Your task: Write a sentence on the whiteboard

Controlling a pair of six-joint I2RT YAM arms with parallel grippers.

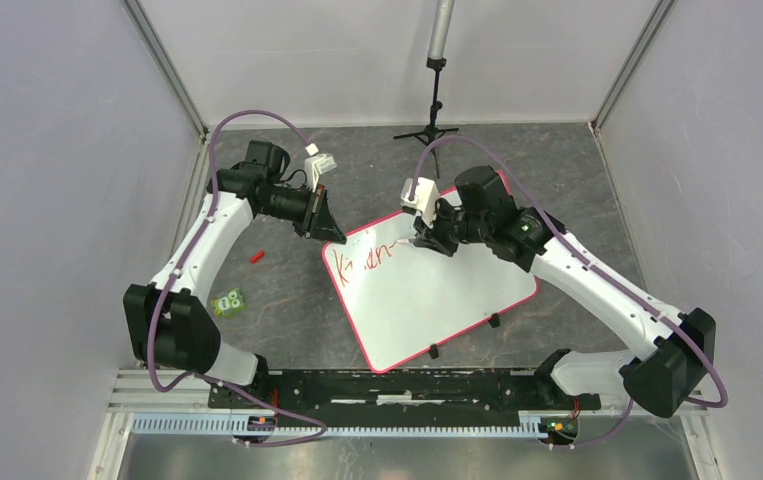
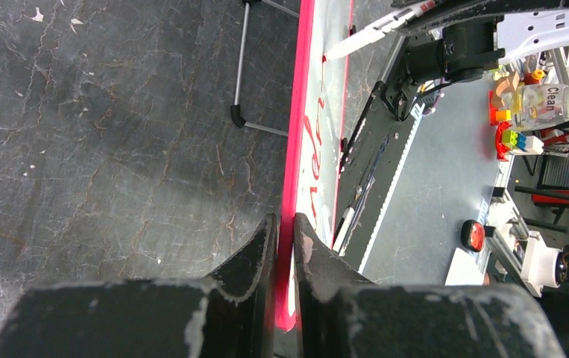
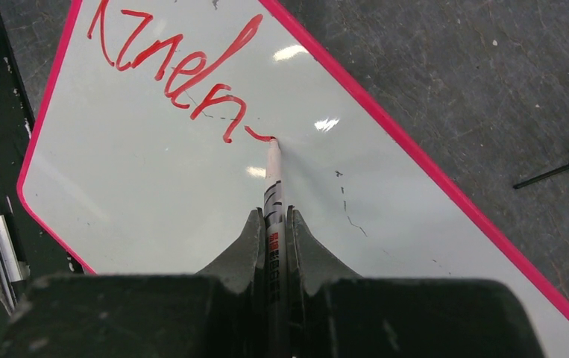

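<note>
Looking down, we see the large flat white rectangular whiteboard (image 1: 437, 300) with its thin red-pink rim propped up skewed above the dark grey mottled table (image 1: 577, 180). Its long axis runs left to right with the right end turned farther from the bases, and small black clips (image 1: 494, 320) sit on its near long edge. Our left gripper (image 2: 285, 220) is clenched on the rim at the board's far left corner, while the right gripper (image 3: 274, 212) grasps a slim white marker (image 3: 274, 160) pointing leftward, its tip touching the board at the end of the thin red handwritten sentence (image 3: 184, 67), which reads about "Kinen". A black tripod stand (image 1: 435, 110) stands just beyond the board, and a green block (image 1: 227, 302) and a small red piece (image 1: 255, 256) lie apart to its left.
</note>
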